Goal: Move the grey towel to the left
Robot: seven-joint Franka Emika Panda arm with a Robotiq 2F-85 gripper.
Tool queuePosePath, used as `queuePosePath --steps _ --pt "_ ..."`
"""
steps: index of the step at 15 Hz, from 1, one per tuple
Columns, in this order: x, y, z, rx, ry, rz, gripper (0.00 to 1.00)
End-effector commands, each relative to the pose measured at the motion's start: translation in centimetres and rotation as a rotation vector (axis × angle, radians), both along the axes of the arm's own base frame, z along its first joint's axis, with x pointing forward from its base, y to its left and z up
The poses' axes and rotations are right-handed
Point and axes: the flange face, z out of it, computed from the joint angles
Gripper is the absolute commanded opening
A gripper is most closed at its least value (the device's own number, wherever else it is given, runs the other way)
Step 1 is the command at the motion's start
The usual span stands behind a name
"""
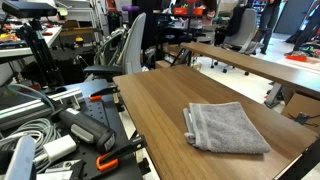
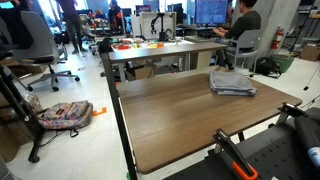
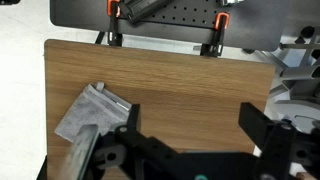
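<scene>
Well, my gripper (image 3: 190, 114) hangs spread wide and empty over the desk (image 3: 180, 70); only the wrist view shows it. Just beside one finger lies the towel (image 3: 92, 112), soft, light and limp, so I'd pinch a folded edge. Both exterior views show it flat near a desk edge.

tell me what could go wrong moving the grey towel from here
The towel lies near the table edge, so a clumsy drag might pull it off. In the wrist view the open gripper sits beside the towel, not over it; closing now would likely miss or catch one corner.
</scene>
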Motion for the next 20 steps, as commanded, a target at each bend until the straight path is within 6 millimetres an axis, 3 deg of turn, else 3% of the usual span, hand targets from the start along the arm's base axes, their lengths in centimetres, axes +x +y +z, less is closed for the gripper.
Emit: queuePosePath --steps 1,20 --pt "0.03 0.01 0.08 0.000 0.000 0.000 1.00" --pt "0.05 0.01 0.12 0.000 -0.001 0.000 1.00"
